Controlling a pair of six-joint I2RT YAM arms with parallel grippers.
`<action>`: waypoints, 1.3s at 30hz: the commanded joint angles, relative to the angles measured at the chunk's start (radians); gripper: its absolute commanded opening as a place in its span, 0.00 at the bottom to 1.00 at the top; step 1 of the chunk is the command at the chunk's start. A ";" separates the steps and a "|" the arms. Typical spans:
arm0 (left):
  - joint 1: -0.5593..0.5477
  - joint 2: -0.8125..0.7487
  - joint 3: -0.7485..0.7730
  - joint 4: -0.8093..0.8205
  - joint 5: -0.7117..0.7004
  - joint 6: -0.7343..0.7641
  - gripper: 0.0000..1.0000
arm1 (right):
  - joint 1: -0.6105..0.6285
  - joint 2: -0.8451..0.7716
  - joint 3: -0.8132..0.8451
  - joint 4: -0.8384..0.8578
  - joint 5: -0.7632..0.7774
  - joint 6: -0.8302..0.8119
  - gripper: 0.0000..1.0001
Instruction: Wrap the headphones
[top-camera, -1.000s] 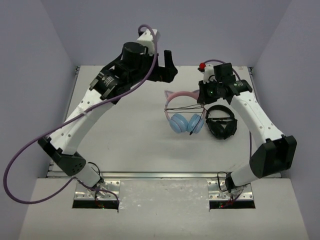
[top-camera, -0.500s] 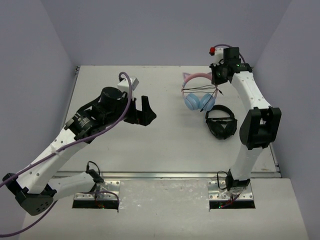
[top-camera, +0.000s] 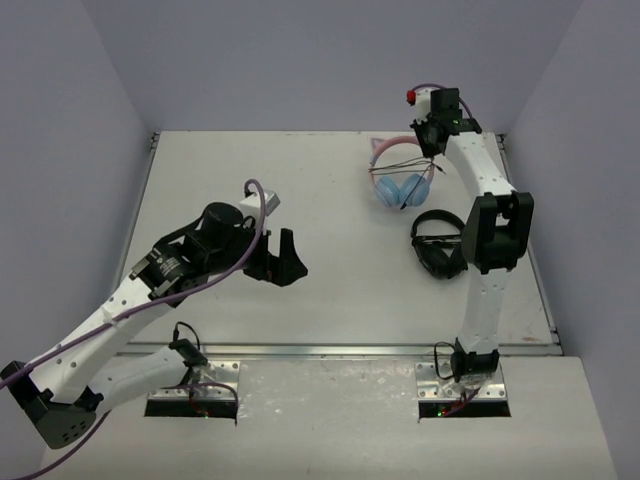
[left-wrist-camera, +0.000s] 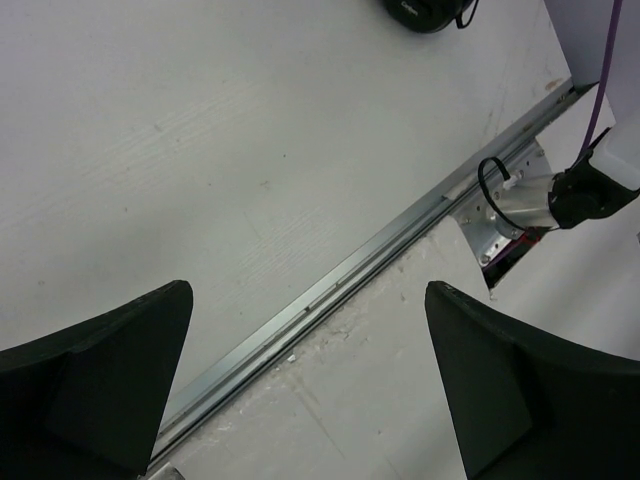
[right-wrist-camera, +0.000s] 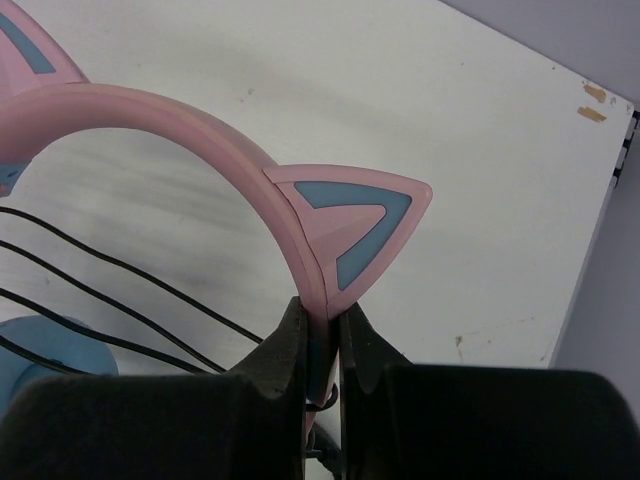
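Between the right end effector's (right-wrist-camera: 322, 345) fingers, pinched tight, sits the smooth pink headband of the headphones (right-wrist-camera: 200, 130), just below a triangular cat ear (right-wrist-camera: 350, 215). Their long axis runs from that arch away to the rounded light-blue cups (top-camera: 400, 188). The left end effector (left-wrist-camera: 305, 370) is spread wide above the bench (left-wrist-camera: 150, 120).

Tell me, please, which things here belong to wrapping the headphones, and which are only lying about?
For the job:
- the blue and pink cat-ear headphones
- the right gripper, shut on their pink headband

Only lying about or idle:
- the black headphones, apart from the others
- the left gripper, open and holding nothing
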 joint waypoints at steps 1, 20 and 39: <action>-0.013 -0.034 -0.034 0.040 0.041 -0.002 1.00 | -0.004 -0.011 0.056 0.095 0.048 -0.101 0.01; -0.036 -0.090 -0.172 0.097 0.165 -0.037 1.00 | -0.022 0.129 0.056 0.321 0.284 -0.291 0.06; -0.036 -0.154 -0.293 0.151 0.170 -0.114 1.00 | -0.024 0.278 0.017 0.454 0.348 -0.302 0.32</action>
